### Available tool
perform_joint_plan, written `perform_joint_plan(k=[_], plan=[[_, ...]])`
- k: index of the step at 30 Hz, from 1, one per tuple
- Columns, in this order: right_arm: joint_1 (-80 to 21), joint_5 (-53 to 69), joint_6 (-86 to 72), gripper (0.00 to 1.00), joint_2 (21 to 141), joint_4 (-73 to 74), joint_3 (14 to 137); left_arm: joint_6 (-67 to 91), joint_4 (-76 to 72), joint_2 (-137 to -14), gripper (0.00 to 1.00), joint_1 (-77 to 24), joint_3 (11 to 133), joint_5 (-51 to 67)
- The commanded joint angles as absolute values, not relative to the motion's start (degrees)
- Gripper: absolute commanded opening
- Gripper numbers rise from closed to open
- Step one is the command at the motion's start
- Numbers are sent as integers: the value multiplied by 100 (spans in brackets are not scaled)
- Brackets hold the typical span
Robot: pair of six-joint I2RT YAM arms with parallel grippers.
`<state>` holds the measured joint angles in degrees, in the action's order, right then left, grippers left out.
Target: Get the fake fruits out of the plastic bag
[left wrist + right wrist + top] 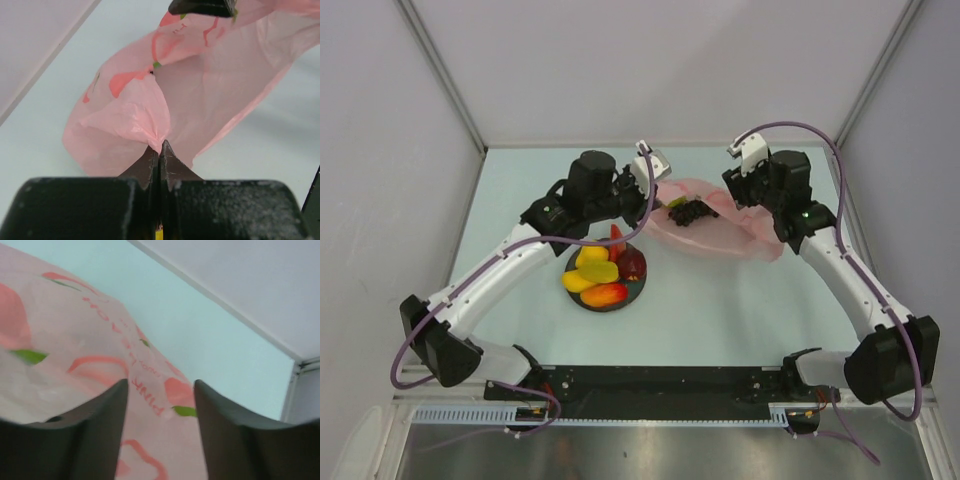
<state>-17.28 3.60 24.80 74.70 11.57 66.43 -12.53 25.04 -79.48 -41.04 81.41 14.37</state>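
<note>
Two grippers flank thin pink translucent plastic bag (720, 238), mid-frame, long axis left-right: left gripper (159, 149) pinched shut on its fold, right gripper (160, 390) fingers part-open over film; dark purple plastic grapes (688, 212) between them.

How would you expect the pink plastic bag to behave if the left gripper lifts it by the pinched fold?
The plastic bag will probably drape limply: its film bunches into creases where the left gripper pinches it. It looks thin and translucent, so it is likely very light. The dark grapes at its mouth may slide as it rises.
</note>
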Motion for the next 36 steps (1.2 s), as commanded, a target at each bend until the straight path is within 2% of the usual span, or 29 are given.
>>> perform_joint_plan(k=[1, 4, 7, 8, 10, 16, 22, 24, 27, 28, 31, 36], plan=[[-1818, 1044, 1951, 68, 6990, 1696, 6803, -1195, 2549, -7778, 1, -4254, 8253, 1530], [-2073, 1835, 1934, 68, 6768, 1828, 6803, -1125, 2409, -7840, 0, -4280, 8200, 1450], [-2363, 2232, 1829, 56, 6995, 2039, 6803, -1064, 2312, -7910, 0, -4289, 8270, 1459], [-2477, 2311, 1785, 48, 7083, 2091, 6803, -1072, 2303, -7928, 0, -4289, 8288, 1459], [-2574, 2364, 1706, 39, 7311, 2118, 6750, -1064, 2311, -7919, 0, -4298, 8314, 1433], [-2575, 1873, 1275, 30, 7953, 1644, 6662, -1046, 2312, -7752, 0, -4298, 8121, 1362], [-2338, 1897, 177, 28, 8999, 950, 6714, -1037, 2241, -7647, 0, -4298, 8068, 1301], [-2338, 1986, -130, 29, 9367, 826, 6811, -1081, 2276, -7655, 0, -4307, 8086, 1336], [-2373, 1890, -447, 50, 9675, 537, 6847, -1195, 2294, -7647, 0, -4307, 7946, 1441], [-2408, 1811, -466, 62, 9764, 449, 6864, -1230, 2277, -7646, 0, -4315, 7858, 1459], [-2522, 1591, -343, 75, 10045, 80, 6943, -1336, 2241, -7585, 0, -4324, 7507, 1459], [-2549, 1582, -360, 81, 10520, -404, 7171, -1345, 2285, -7681, 0, -4324, 7426, 1529]])
